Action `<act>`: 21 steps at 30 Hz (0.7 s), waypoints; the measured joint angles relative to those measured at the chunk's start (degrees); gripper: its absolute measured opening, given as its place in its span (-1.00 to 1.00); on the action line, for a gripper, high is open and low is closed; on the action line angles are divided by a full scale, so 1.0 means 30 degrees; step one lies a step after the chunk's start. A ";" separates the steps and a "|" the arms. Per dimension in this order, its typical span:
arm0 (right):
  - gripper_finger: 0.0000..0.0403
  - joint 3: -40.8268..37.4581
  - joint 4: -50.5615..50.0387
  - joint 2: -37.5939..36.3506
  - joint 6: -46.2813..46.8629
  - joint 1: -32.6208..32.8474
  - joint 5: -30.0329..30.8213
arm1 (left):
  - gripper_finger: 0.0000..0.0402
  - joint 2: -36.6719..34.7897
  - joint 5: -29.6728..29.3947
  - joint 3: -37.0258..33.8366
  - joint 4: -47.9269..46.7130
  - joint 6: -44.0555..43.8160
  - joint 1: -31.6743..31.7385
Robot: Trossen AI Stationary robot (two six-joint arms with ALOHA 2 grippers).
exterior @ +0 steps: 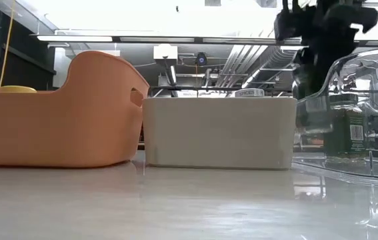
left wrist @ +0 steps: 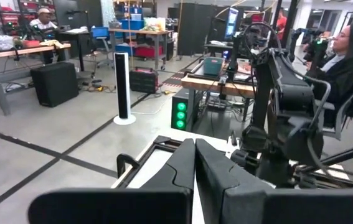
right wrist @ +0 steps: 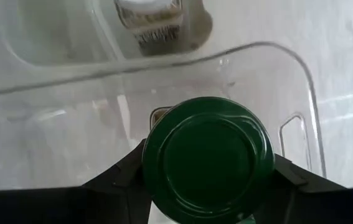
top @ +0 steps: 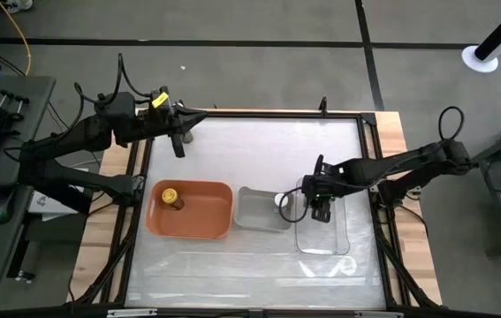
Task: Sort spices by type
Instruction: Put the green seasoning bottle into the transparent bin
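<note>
Right wrist view looks straight down the right gripper point(right wrist: 208, 171), whose two dark fingers point(right wrist: 117, 177) press on opposite sides of a green-lidded spice jar point(right wrist: 207, 155); the round lid fills the gap between them. Beneath the fingers lies the clear tray point(right wrist: 301, 93), and beyond its rim a white-lidded jar point(right wrist: 148, 15) sits in the grey tray point(right wrist: 58, 50).

From above, the right arm reaches in from the table's right edge, its forearm stretched level and its wrist bent so that the right gripper point(top: 320, 205) points down into the clear tray point(top: 338, 243). The white-lidded jar point(top: 282, 201) lies just beside the fingers, at the near end of the grey tray point(top: 254, 212). At table height the green-lidded spice jar point(exterior: 347, 130) shows through the clear tray's wall point(exterior: 375, 73), upright, with the gripper point(exterior: 322, 40) dark above it.

The left arm is folded back at the table's far left corner, its left gripper point(top: 179, 137) raised and level, fingers point(left wrist: 185, 168) closed together on nothing. Well apart from both grippers, a yellow-lidded jar point(top: 171, 196) stands in the orange tray point(top: 210, 216).
</note>
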 joint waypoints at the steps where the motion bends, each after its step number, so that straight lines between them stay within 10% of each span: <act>1: -0.05 -0.0081 -0.0044 0.0121 -0.0136 -0.0063 0.0012 | -1.00 0.0000 0.0000 0.0000 0.0000 -0.0007 0.0000; 21: -0.05 -0.0981 -0.0426 0.0864 -0.1112 -0.0143 0.0910 | -1.00 0.0000 -0.0066 0.0000 -0.0256 -0.0146 0.0000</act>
